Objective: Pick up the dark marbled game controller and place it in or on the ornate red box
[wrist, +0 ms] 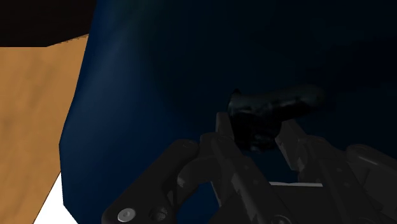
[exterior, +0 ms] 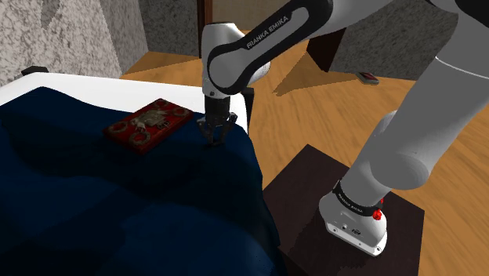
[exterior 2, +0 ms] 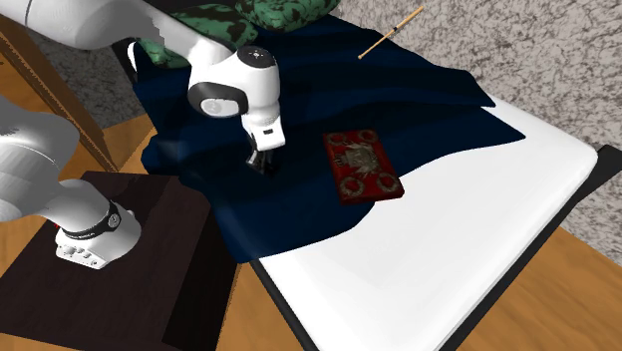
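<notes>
**Controller pinched above the blanket**

The dark game controller (wrist: 277,105) is clasped between the fingers of the black gripper (wrist: 254,130), low over the dark blue blanket (wrist: 159,76). Farther along the blanket, the ornate red box (exterior: 149,125) is seen lying flat, apart from the gripper.

Hard, directional light fills the shoulder view: the wooden floor (exterior: 313,125) glows warm, and the white arm (exterior: 258,43) is bright on top and grey beneath, throwing a dark wedge of shadow on the boards behind it. The navy blanket (exterior: 117,196) sinks toward black at the bed's near corner. In the second exterior view the bare mattress (exterior 2: 449,259) is the brightest area. The wrist view is dim, with a faint sheen along the blanket's edge; the gripper (wrist: 257,130) and the game controller (wrist: 280,102) it clasps barely stand out.
</notes>
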`<state>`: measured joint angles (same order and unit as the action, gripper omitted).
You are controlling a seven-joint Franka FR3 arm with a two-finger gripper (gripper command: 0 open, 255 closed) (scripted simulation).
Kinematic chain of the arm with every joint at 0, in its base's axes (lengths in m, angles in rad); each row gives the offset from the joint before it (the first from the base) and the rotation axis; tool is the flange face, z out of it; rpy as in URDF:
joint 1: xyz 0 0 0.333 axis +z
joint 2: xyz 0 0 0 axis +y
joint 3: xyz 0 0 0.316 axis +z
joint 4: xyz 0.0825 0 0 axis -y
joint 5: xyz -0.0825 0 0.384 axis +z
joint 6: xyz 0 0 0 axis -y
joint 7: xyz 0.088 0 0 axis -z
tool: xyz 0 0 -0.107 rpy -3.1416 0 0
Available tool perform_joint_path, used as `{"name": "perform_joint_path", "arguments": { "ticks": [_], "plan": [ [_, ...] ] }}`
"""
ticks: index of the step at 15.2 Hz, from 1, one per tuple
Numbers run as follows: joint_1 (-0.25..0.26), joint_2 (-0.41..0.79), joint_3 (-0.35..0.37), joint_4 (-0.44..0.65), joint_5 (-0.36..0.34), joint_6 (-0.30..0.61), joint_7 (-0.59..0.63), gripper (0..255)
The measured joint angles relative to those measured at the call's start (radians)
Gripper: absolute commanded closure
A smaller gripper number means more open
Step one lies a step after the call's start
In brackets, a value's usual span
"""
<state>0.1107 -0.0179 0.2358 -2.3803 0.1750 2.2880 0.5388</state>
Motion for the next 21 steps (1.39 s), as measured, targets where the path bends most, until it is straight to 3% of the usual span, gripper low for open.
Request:
{"name": "perform_joint_path", "arguments": {
  "ticks": [12,17,21],
  "plan": [
    [-0.003,-0.1,-0.007,0.064,0.006,-0.162,0.007,255],
    [-0.011,0.036,-0.008,0.239,-0.035,-0.203,0.028,255],
    [-0.005,0.198,-0.011,0.445,-0.078,-0.249,0.055,255]
  ]
}}
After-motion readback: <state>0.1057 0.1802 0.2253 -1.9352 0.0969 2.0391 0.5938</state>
